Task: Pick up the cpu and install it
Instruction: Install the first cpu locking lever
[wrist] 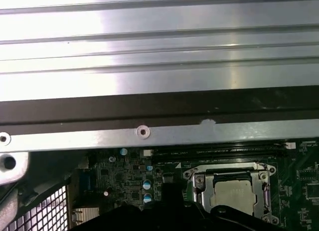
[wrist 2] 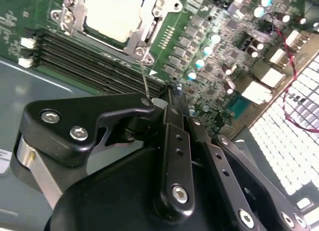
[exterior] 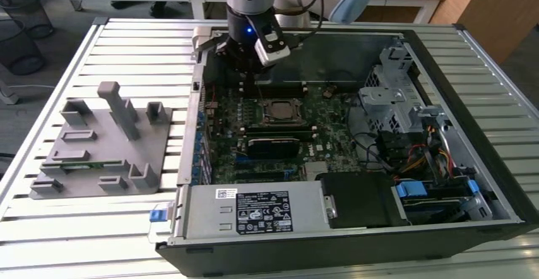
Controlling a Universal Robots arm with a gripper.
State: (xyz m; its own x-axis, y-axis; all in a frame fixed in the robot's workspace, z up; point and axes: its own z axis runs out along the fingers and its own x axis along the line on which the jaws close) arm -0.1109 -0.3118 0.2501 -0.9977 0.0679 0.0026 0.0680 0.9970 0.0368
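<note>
The cpu point(exterior: 281, 110) already sits in the motherboard socket point(exterior: 281, 112) near the middle of the open computer case point(exterior: 497, 184), its pale metal lid framed by the socket's silver retention bracket point(wrist 2: 144, 32); it shows in both wrist views point(wrist 2: 112, 14) point(wrist: 230, 195). The gripper point(exterior: 252, 71) hangs above the board's far edge, just beyond the socket and apart from the chip. In the second wrist view the black fingers point(wrist 2: 172, 136) lie pressed together with nothing between them (clenched on empty air), their tips meeting point(wrist 2: 172, 94) above the row of memory slots point(wrist 2: 94, 61) that runs beside the socket.

Around the socket the green motherboard point(exterior: 332, 124) is crowded: small capacitors point(wrist 2: 214, 39) stand on one side, a thin lever wire point(wrist 2: 144, 81) rises from the bracket, and red cabling point(wrist 2: 294, 57) loops near the case edge. In the exterior view a black heatsink or card point(exterior: 274, 146) lies just nearer than the socket, the power supply point(exterior: 252, 211) fills the near corner, and a drive cage point(exterior: 392, 96) with bundled wires point(exterior: 421, 159) takes up the exterior view's right. On the slatted tabletop point(exterior: 110, 222), well apart on the exterior view's left, stands a grey parts fixture point(exterior: 105, 146) holding a green memory stick point(exterior: 80, 163). The first wrist view looks past the case's metal wall point(wrist: 149, 134) down onto the socket.
</note>
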